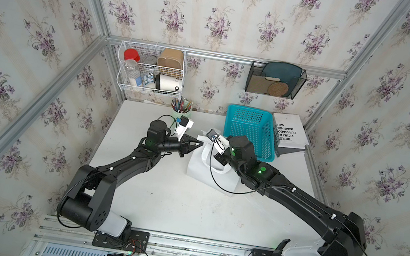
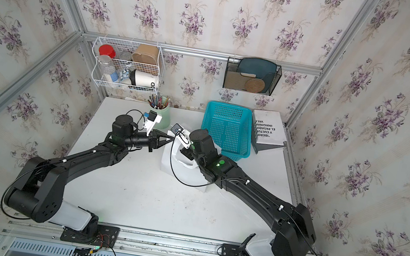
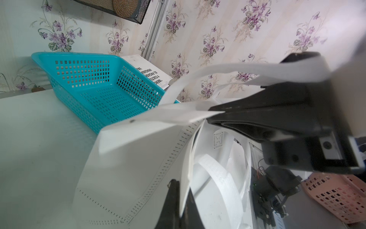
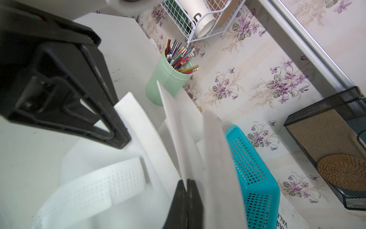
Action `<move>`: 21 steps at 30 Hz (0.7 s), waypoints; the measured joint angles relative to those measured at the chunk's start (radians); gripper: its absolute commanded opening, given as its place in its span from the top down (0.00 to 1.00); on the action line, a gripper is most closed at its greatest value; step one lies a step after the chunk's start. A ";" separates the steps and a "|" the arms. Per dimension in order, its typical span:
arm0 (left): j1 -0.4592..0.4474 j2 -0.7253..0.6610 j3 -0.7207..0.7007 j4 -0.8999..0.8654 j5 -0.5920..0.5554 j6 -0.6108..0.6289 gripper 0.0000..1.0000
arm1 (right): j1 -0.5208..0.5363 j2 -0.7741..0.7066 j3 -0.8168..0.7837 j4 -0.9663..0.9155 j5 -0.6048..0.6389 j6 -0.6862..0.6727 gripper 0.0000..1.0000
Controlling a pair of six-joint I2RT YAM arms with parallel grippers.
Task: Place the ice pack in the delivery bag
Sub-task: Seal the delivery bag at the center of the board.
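A wire basket (image 1: 120,66) holds a jar (image 1: 131,55) and a white cup (image 1: 169,83) marked "OD". The green cup (image 1: 176,114) holds pencils (image 1: 181,104). Mid-table, the left gripper (image 1: 200,143) and right gripper (image 4: 186,184) each pinch the delivery bag (image 1: 197,167) by its rim. A blue basket (image 1: 252,109) stands beside; the book (image 1: 289,131) reads "EL PASADO".

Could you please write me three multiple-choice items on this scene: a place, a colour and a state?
1. The blue basket stands: A in the wire rack; B on the wall; C on the table beside the book.
2. The pencil cup is: A mint green; B red; C black.
3. The left gripper is: A open; B shut on the delivery bag; C shut on a pencil.
Key: C, it rests on the table next to the book; A, its wall is pale green; B, its jaws pinch the bag's edge.
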 measured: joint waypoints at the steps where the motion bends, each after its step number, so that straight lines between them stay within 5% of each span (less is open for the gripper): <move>1: 0.008 0.010 0.016 -0.010 0.011 -0.018 1.00 | 0.002 -0.016 -0.016 0.008 -0.011 0.000 1.00; 7: 0.021 0.053 0.119 -0.117 0.058 -0.079 1.00 | 0.002 -0.074 -0.088 0.039 -0.077 -0.019 1.00; 18: 0.028 0.072 0.159 -0.217 0.102 -0.120 1.00 | -0.001 0.037 -0.039 0.044 -0.075 -0.006 0.99; 21: 0.027 0.072 0.151 -0.212 0.118 -0.145 1.00 | -0.001 0.055 -0.034 0.034 -0.076 0.009 0.80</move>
